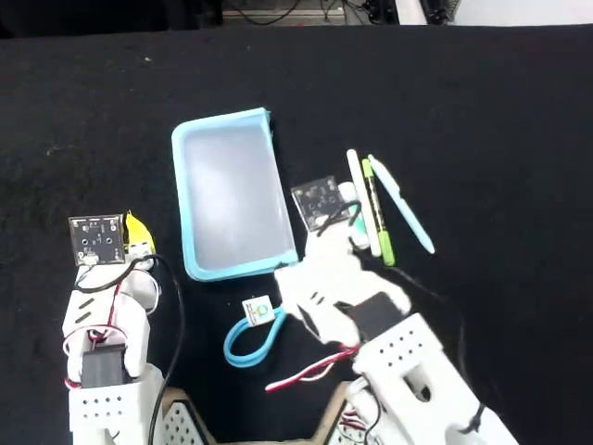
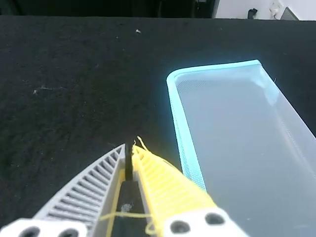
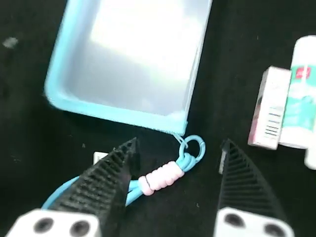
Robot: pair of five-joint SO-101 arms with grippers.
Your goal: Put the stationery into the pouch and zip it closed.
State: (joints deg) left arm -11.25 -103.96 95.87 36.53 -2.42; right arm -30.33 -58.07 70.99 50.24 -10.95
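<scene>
Pincers first: we find the right pincer [image 3: 178,144] spread wide and holding nothing. In its wrist view, its two dark fingers [image 3: 111,173] stand on either side of the blue strap [image 3: 74,190], with the strap's pink bead [image 3: 160,175] and ring [image 3: 193,147] between them. We cannot tell whether the fingers touch the tabletop [image 1: 482,111].

We find the left pincer [image 2: 131,147] closed, grey and yellow fingers together with nothing between them. It sits at the lower left of the high view, near the pouch's left edge.

We record the pouch [image 1: 232,190] lying flat at the centre of the high view, translucent face up, blue rim all round. The strap loops away below its lower right corner.

The stationery lies outside the pouch, right of centre. A white pen [image 1: 361,199], green marker [image 1: 378,218] and pale blue pen [image 1: 403,204] lie side by side, with a small boxed item [image 3: 269,116] and a teal-and-white tube [image 3: 301,98] just beside them.
</scene>
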